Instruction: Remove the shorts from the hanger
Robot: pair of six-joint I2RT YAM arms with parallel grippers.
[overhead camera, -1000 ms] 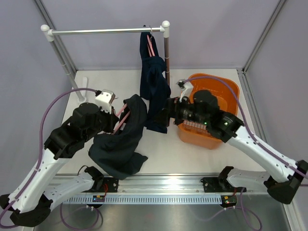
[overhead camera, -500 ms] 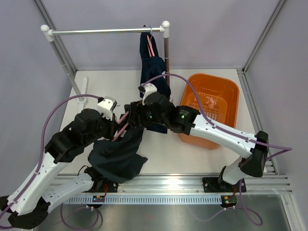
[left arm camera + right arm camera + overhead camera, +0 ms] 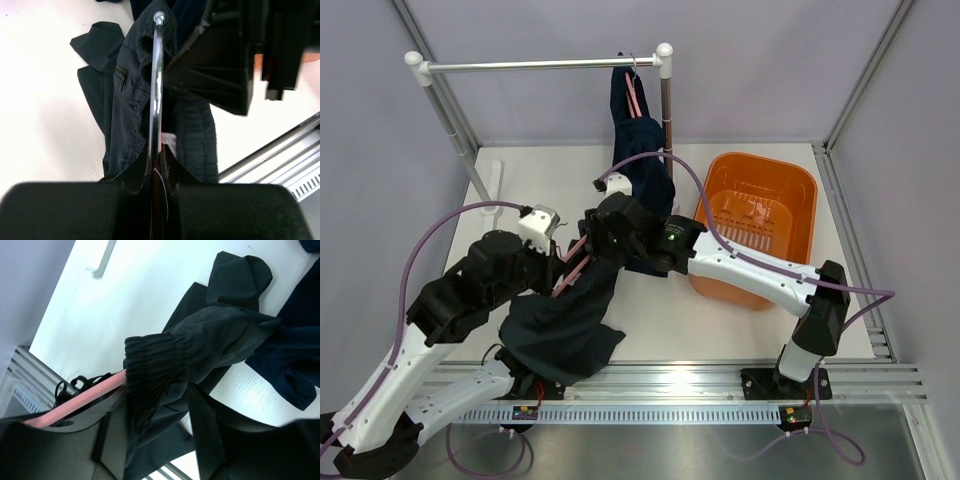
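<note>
Dark navy shorts (image 3: pixel 565 320) hang from a pink hanger (image 3: pixel 575 262) and trail onto the table. My left gripper (image 3: pixel 558 270) is shut on that hanger; in the left wrist view the jaws (image 3: pixel 160 152) pinch it below its metal hook (image 3: pixel 157 85), with the shorts (image 3: pixel 127 100) draped alongside. My right gripper (image 3: pixel 592 235) has reached across to the gathered waistband (image 3: pixel 155 370). Its jaws (image 3: pixel 152 405) stand open on either side of the band, cloth between them, next to the pink hanger (image 3: pixel 80 399). A second pair of shorts (image 3: pixel 640 180) hangs from the rail (image 3: pixel 540 65).
An orange basket (image 3: pixel 765 160) stands at the right, behind my right arm. The rail's post (image 3: pixel 667 110) rises beside the hanging shorts. A white handle-shaped piece (image 3: pixel 495 185) lies at the back left. A metal track (image 3: pixel 650 400) runs along the table's near edge.
My right arm has swung left from the basket to the shorts on the held hanger, and its jaws have narrowed round the waistband. The left gripper has stayed shut and lowered the hanger a little.
</note>
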